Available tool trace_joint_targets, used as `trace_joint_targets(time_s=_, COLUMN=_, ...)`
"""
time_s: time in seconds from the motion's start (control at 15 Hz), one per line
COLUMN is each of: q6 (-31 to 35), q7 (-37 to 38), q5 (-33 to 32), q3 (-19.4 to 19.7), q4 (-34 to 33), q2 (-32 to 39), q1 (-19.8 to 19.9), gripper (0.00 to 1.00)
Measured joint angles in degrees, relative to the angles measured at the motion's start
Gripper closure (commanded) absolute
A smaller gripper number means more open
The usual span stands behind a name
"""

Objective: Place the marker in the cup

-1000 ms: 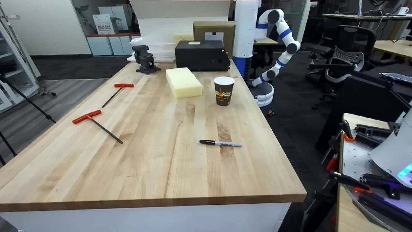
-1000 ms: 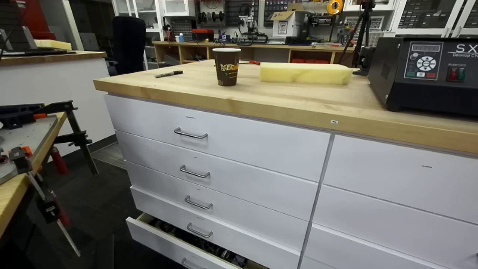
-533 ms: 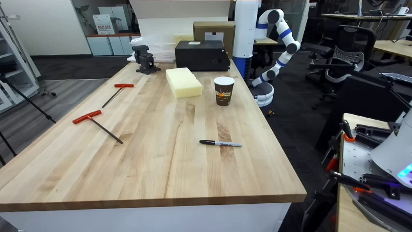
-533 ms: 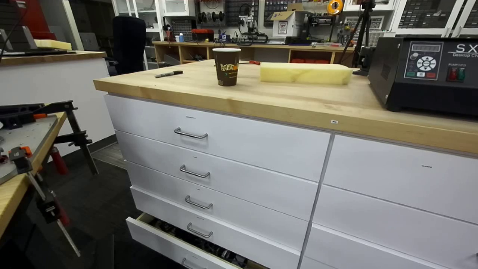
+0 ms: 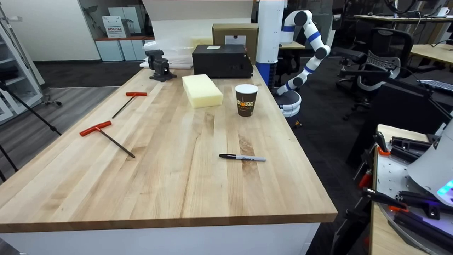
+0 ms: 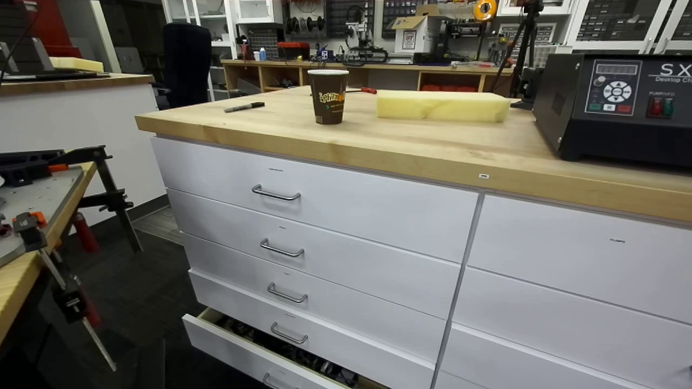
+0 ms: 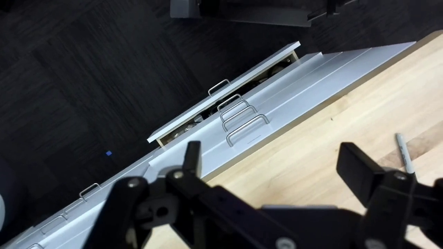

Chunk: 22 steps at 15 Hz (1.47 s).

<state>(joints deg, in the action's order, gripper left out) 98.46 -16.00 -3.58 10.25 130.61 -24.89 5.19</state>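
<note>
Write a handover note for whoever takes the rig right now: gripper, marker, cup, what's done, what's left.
Gripper: jaws open, nothing held.
Marker: lying on the table, outside the cup.
Cup: upright on the same table, beside but apart from the yellow block.
Done: nothing yet; marker neither gripped nor placed.
Left: grip the marker, lift it, drop it in the cup.

Below the dull hand [image 7: 271, 159], the desk [image 7: 297, 169] is smooth wood, the drawer handles [image 7: 245, 126] shiny metal, and the marker [image 5: 244, 157] smooth plastic. The cup [image 5: 246, 101] looks like paper, the block [image 5: 203, 92] like foam.
</note>
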Motion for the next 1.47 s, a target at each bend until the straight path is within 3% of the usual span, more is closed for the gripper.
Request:
trace_joint_targets(time_s=0.33, q6=-1.22, q7=-1.33, q5=0.68, q3=-2.99, q4=5.69, q2=-5.24, q1=-2.2, gripper=0.0)
trace_joint_targets(time_s=0.93, q6=-1.45, q7=-0.75, q5=5.8, q3=-10.61, q4=20.9, q2=-21.32, q1=-10.77, gripper=0.0)
trace_joint_targets(time_s=1.33, q6=-1.11, q7=-0.78, q5=5.73, q3=-9.83, q4=20.73, q2=-20.58, q1=-10.75, gripper=0.0)
trace_joint_targets(time_s=1.47, q6=1.83, q7=-0.78, q5=5.94, q3=-9.84, q4=20.98, q2=-20.15, q1=-10.88, gripper=0.0)
